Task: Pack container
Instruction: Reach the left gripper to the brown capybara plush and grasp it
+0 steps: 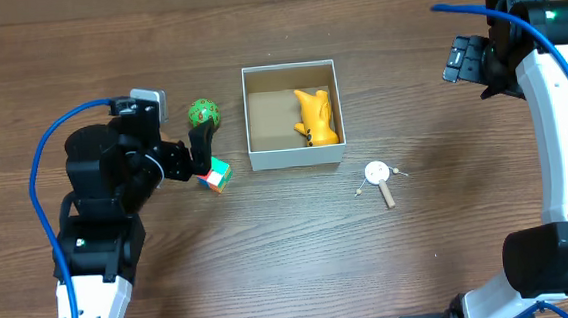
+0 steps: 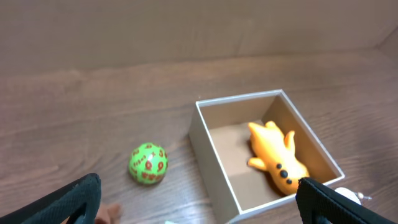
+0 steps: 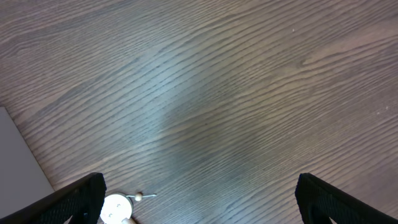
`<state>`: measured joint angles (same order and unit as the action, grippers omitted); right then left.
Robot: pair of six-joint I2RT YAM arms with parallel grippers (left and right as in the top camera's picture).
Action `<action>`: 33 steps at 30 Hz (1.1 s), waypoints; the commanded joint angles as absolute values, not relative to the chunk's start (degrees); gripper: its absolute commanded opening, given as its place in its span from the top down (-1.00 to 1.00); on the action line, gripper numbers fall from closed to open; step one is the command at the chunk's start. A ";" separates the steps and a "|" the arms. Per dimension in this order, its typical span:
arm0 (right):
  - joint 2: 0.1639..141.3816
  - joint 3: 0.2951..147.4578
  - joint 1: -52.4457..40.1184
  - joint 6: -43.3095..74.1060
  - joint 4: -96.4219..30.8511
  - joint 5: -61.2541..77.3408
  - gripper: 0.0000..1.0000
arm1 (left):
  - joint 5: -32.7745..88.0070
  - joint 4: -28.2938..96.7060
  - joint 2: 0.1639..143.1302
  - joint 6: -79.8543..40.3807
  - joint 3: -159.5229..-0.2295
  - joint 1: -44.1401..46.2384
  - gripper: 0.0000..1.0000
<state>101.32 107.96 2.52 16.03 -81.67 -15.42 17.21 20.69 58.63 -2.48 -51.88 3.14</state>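
The container [image 1: 295,159], a square white-walled box with a brown floor, stands mid-table with a yellow animal toy [image 1: 315,117] lying inside it. A green numbered ball [image 1: 203,114] and a multicoloured cube [image 1: 216,176] lie just left of it. My left gripper [image 1: 202,155] hangs open between ball and cube, holding nothing. The left wrist view shows the ball [image 2: 148,164], the container [image 2: 202,140] and the yellow toy [image 2: 277,157] ahead of the wide-apart fingers [image 2: 81,199]. My right gripper [image 1: 466,61] is open and empty, far right of the container.
A small white round wooden toy with a stick handle [image 1: 377,175] lies on the brown wood table, right of the container's front corner. It shows by the right gripper's left finger in the right wrist view [image 3: 115,208]. Blue cables trail along both arms.
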 commanded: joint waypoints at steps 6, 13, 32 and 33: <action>101.06 108.71 2.37 16.16 -81.47 -15.77 -1.00 | -7.68 28.16 63.48 -9.56 -52.99 3.40 -1.00; 101.06 108.71 2.37 16.16 -81.47 -15.77 -1.00 | -17.30 31.22 69.78 -16.05 -52.99 3.40 -1.00; 101.06 108.71 2.37 16.16 -81.45 -15.77 -1.00 | -16.40 23.66 78.48 -34.59 -53.10 3.40 -0.87; 101.06 108.71 2.37 16.16 -81.36 -15.77 -1.00 | -17.21 23.79 79.33 -36.84 -53.08 3.40 -0.85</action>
<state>101.32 107.96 2.52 16.03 -81.69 -15.44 -14.70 23.75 78.08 -28.29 -51.92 3.36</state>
